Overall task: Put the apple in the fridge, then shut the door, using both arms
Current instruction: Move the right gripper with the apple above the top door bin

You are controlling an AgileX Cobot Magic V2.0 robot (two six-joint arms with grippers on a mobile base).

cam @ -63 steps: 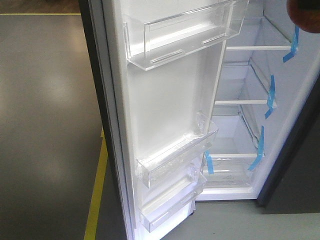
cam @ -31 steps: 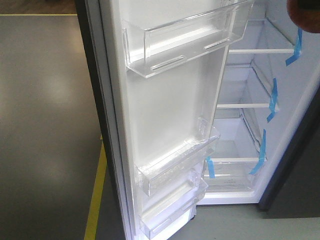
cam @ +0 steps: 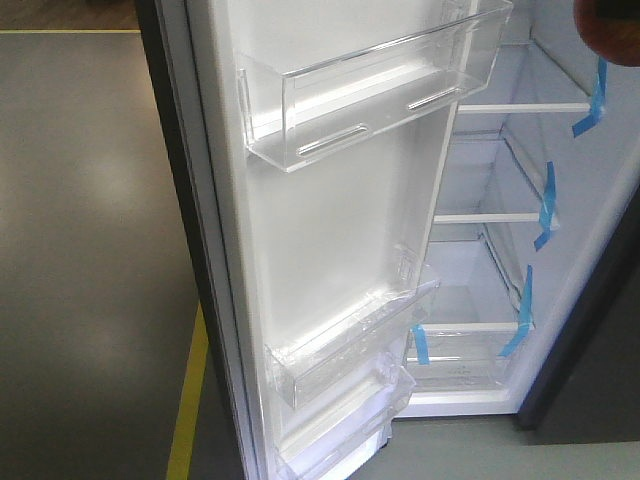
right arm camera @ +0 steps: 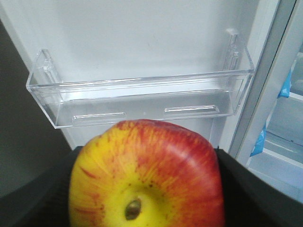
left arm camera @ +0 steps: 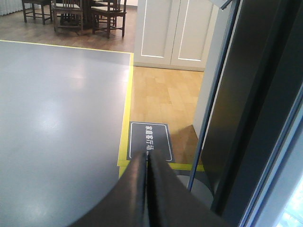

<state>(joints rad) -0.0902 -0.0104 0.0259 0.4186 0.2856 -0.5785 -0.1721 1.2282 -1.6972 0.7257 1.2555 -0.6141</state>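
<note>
The apple (right arm camera: pixel 151 175), red with yellow patches and its stem dimple facing the camera, fills the lower half of the right wrist view. My right gripper (right arm camera: pixel 147 182) is shut on it, with a black finger (right arm camera: pixel 45 191) on each side. Just beyond it hangs a clear bin (right arm camera: pixel 142 92) on the white inner face of the open door (cam: pixel 330 210). The fridge (cam: pixel 490 280) shows white walls, shelves and blue tape at the right. A red-brown edge of the apple (cam: pixel 600 35) shows in the front view's top right corner. My left gripper (left arm camera: pixel 147 158) is shut on nothing, beside the door's dark outer face (left arm camera: pixel 258 94).
Grey floor (left arm camera: pixel 57 109) with a yellow line (left arm camera: pixel 125 113) spreads left of the door. A dark floor sign (left arm camera: pixel 150 140), wooden flooring (left arm camera: pixel 163 97), white cabinet doors (left arm camera: pixel 173 30) and dark chairs (left arm camera: pixel 75 14) lie beyond. Two lower door bins (cam: pixel 345 345) jut toward the fridge opening.
In the front view the door and shelves have slid slightly down and left and look a little larger. The apple's edge stays in the top right corner.
</note>
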